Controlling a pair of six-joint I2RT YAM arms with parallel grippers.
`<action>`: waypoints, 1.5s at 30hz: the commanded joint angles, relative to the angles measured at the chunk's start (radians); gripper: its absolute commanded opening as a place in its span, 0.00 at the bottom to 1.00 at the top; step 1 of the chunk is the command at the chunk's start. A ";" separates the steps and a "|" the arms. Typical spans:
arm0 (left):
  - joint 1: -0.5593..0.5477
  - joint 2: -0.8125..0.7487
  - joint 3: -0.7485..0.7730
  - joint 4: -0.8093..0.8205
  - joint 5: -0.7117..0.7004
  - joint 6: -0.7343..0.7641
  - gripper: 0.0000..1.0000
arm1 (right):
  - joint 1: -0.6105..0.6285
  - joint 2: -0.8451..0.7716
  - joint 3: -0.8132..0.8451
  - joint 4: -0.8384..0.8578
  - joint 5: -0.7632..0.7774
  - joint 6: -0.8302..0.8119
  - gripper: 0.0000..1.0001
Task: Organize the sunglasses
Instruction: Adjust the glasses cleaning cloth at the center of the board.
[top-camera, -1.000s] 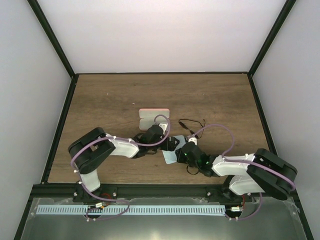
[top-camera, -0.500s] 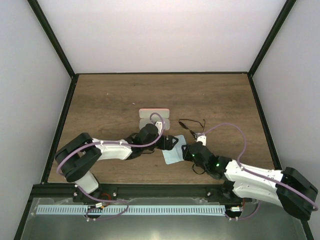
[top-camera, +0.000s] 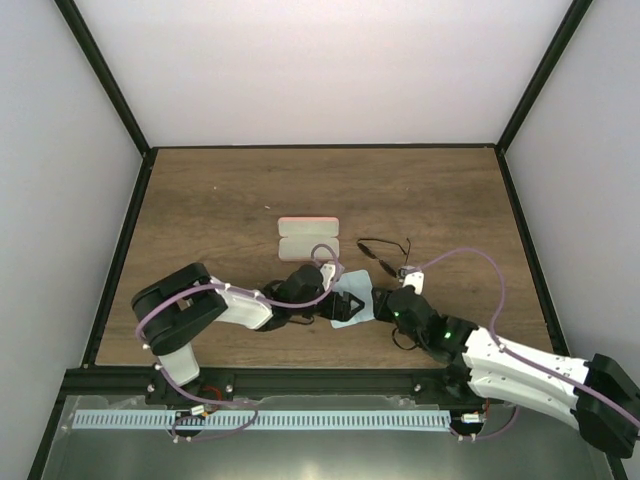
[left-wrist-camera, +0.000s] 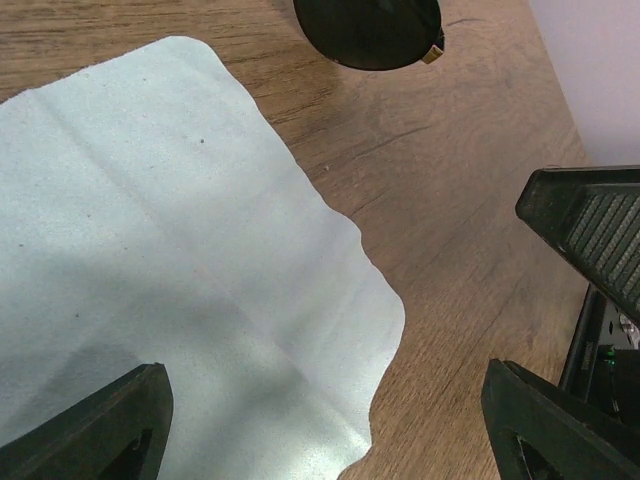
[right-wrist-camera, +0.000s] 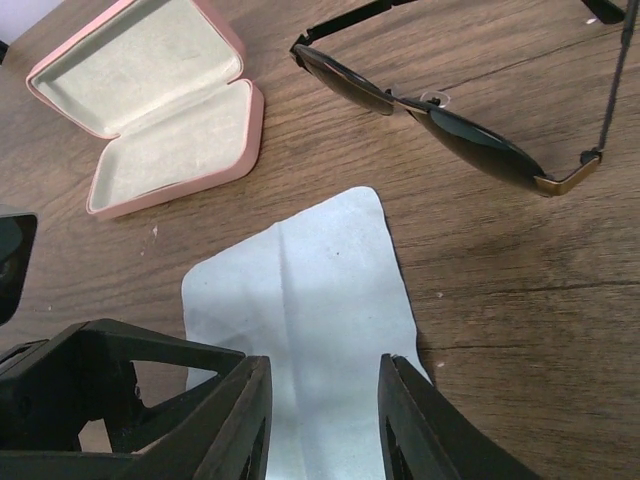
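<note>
Top external view shows the left gripper (top-camera: 333, 301) spread wide and the right gripper (top-camera: 377, 301) a little apart, both empty over the blue cloth (top-camera: 352, 308), while the sunglasses (top-camera: 383, 247) lie unfolded on the table beside the open pink case (top-camera: 308, 237), so lifting them gently looks like the next job

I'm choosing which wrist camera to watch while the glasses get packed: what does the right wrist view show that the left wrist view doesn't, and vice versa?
Only the right wrist view shows the open pink case, lying left of the sunglasses, and the frame's whole front with both lenses. Only the left wrist view shows a ribbed finger pad of the other arm at its right edge. Both show the light blue cloth flat on the wooden table, with at least one dark lens beyond it.
</note>
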 joint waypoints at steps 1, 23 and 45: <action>-0.004 0.004 -0.046 -0.023 -0.026 -0.007 0.87 | 0.007 -0.027 -0.009 -0.054 0.047 -0.005 0.31; -0.004 -0.219 -0.118 -0.164 -0.103 0.031 0.91 | 0.007 0.241 0.026 0.173 -0.055 -0.090 0.22; 0.000 -0.586 -0.203 -0.429 -0.504 0.012 1.00 | 0.024 0.496 0.049 0.305 -0.248 -0.099 0.16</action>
